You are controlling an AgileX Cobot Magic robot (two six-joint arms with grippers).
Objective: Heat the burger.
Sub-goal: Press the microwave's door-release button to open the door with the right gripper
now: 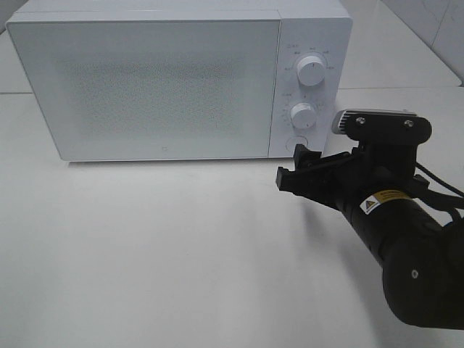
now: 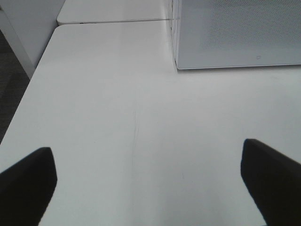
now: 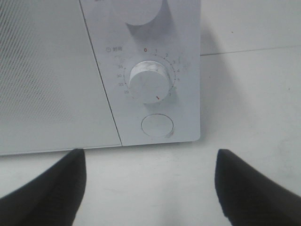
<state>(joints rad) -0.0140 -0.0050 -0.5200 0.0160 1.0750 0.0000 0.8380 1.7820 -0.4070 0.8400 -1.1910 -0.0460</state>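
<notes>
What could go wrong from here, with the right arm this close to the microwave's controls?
1. The open right end effector faces the lower knob and the round button beneath it. A slight drift could hit the wrong one or nudge the knob off its setting.
2. The microwave door is shut and no burger shows in any view, so the oven might run empty.

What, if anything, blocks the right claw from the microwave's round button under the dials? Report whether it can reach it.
Probably yes. The right claw stands open just in front of the round button on the microwave, facing the panel, with only bare table between them. Nothing seen blocks it.
</notes>
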